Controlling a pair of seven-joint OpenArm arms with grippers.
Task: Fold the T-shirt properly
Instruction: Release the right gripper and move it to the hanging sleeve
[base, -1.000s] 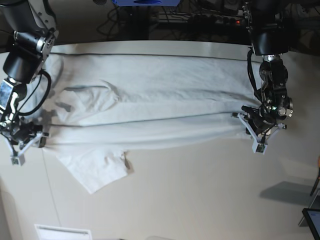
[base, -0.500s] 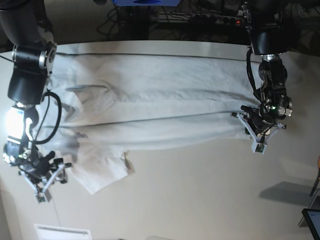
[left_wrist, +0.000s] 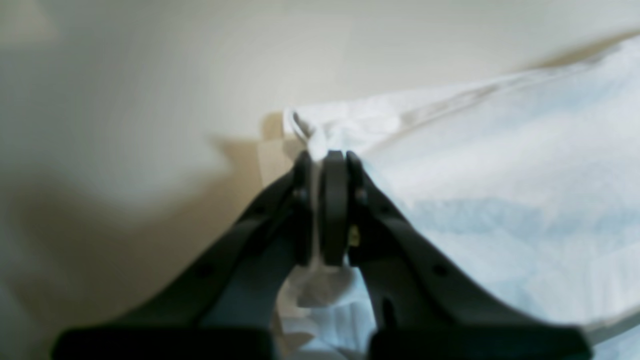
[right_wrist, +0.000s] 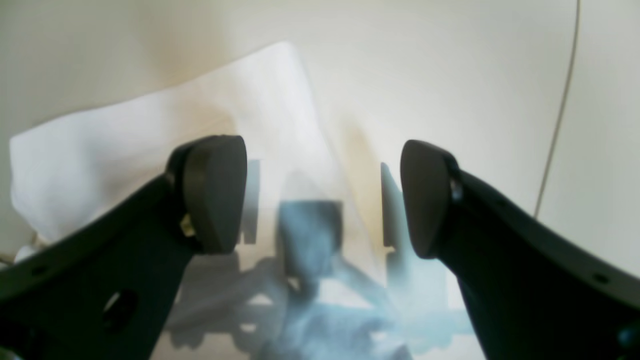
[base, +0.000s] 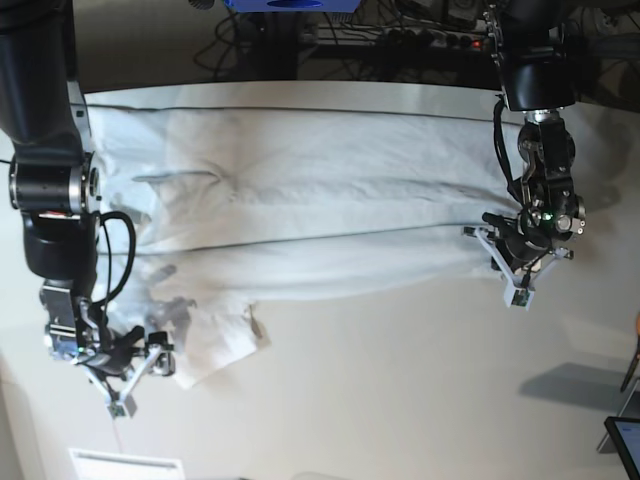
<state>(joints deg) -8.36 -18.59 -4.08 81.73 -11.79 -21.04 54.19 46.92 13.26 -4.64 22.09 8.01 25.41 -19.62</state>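
T-shirt (base: 300, 210): I see it lying wide across the upper half of the base frame, folded lengthwise into a long band, wrinkled, with one sleeve (base: 215, 340) sticking down at lower left.
Counter (base: 400, 400): off-white, bare across the lower right of the base frame.
Left gripper (left_wrist: 325, 160): at centre right of the base frame, at the shirt's right end; my wrist view shows its fingers (left_wrist: 332, 210) together, clamped on a pinch of white fabric at the shirt's corner.
Right gripper (right_wrist: 322, 200): at lower left of the base frame, just beside the sleeve's tip; its fingers (right_wrist: 215, 195) stand wide apart over the sleeve edge, nothing between them.
Thin line (right_wrist: 560, 110): runs down the counter at the right of the right wrist view.
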